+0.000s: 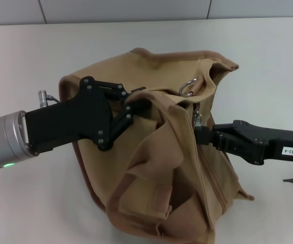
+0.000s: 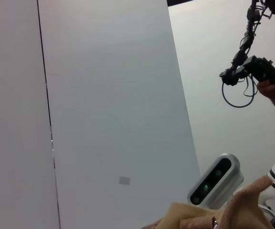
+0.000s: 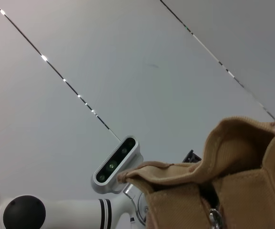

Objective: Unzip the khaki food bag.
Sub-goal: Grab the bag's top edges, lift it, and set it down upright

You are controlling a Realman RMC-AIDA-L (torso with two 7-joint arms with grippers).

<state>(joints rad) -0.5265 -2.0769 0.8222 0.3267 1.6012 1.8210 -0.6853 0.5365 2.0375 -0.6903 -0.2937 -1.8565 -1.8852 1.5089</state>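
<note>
The khaki food bag (image 1: 171, 168) lies slumped on the white table, a tan canvas tote with brown trim, its top edge facing back. A metal ring (image 1: 187, 87) sits near the top. My left gripper (image 1: 131, 105) reaches in from the left and is shut on the bag's top edge fabric. My right gripper (image 1: 199, 133) comes in from the right, shut on the silver zipper pull (image 1: 198, 119) at the bag's right top corner. The pull also shows in the right wrist view (image 3: 215, 217), under a fold of the bag (image 3: 237, 157). Bag fabric (image 2: 199, 217) shows in the left wrist view.
The white table (image 1: 268, 56) spreads around the bag, with a grey wall at the back. The wrist views look across at the wall and the other arm's wrist camera. A person's hand with a cabled device (image 2: 256, 71) is in the left wrist view.
</note>
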